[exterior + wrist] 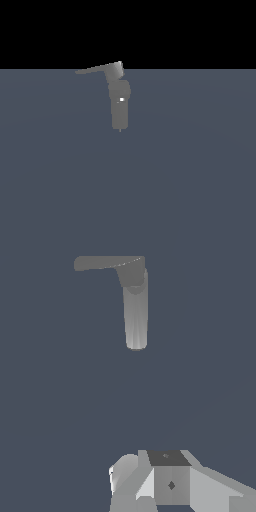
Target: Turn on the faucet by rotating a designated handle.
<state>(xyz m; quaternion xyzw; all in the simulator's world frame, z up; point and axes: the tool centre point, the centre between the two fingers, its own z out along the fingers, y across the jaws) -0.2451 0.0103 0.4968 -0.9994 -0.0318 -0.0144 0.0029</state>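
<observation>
Handle, a thin grey bar, tapers to a point at the exterior view's left, then joins the angular head atop the upright faucet, standing on the blue-grey floor. Well apart in the wrist view, the gripper touches nothing; its jaws' state is unclear.

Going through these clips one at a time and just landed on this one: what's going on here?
A simulated robot arm is set up to turn on a small grey faucet by its long flat handle. Nothing is touching the faucet yet. In the exterior view the handle points toward that view's left from the angular head block, and no arm appears there. In the wrist view part of the gripper shows, well apart from the faucet; whether it is open or shut cannot be told.
</observation>
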